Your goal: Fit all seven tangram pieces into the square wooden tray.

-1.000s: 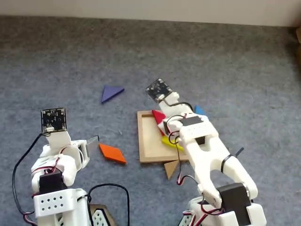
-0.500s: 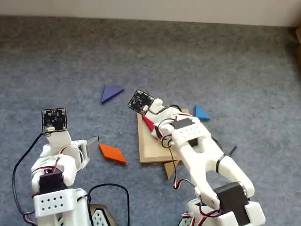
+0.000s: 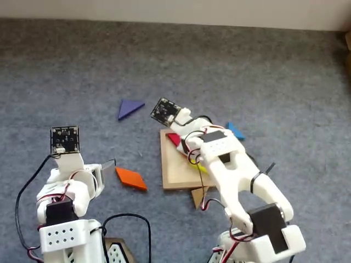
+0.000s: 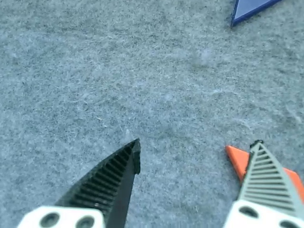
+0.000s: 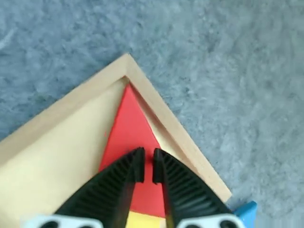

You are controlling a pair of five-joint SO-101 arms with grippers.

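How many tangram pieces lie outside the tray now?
4: purple triangle up-left of the tray, orange parallelogram left of it, blue triangle at its right, tan triangle by its near edge. The right arm may hide more.

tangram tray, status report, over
Left gripper open over carpet by orange piece. Right gripper nearly shut over red triangle in tray corner. Purple piece, blue piece, tan piece outside tray.

Soft, even light lies over the grey carpet (image 3: pixel 263 71), and the white robot arms are the brightest part of the high view. Shadows are weak and diffuse: a faint dark patch sits under the right arm (image 3: pixel 236 170) on the wooden tray (image 3: pixel 171 170)
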